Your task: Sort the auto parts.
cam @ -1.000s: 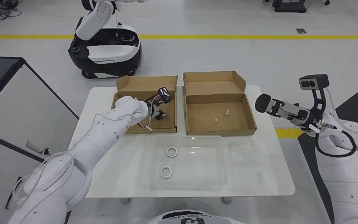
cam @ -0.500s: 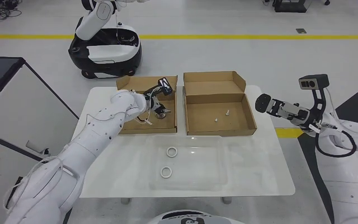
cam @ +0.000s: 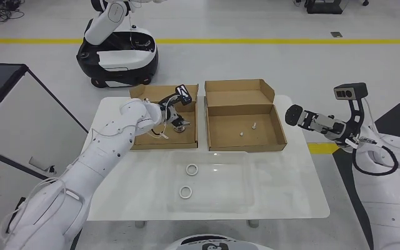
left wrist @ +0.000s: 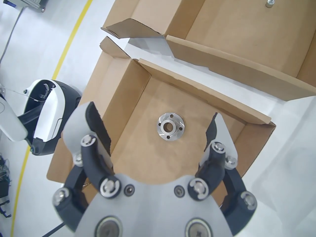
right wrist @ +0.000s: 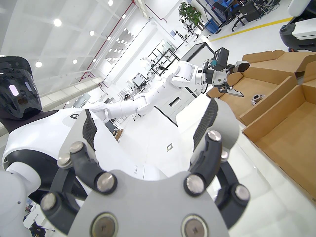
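1. Presumably stiff, dense and slick: the steel flange [left wrist: 170,127] is small machined metal. Best held across its outer rim.
2. It lies flat in the left cardboard box [left wrist: 128,99], upper middle of the top view.
3. Left gripper [left wrist: 153,112] spread wide, empty, hovers above the flange; jaws straddle it, apart.
4. Right gripper [right wrist: 150,108] spread, empty, by the worktop's [cam: 281,187] right edge.

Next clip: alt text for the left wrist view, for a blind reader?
The left gripper, open, hangs above a round metal flange lying on the floor of a cardboard box. A bolt sits in the neighbouring box.
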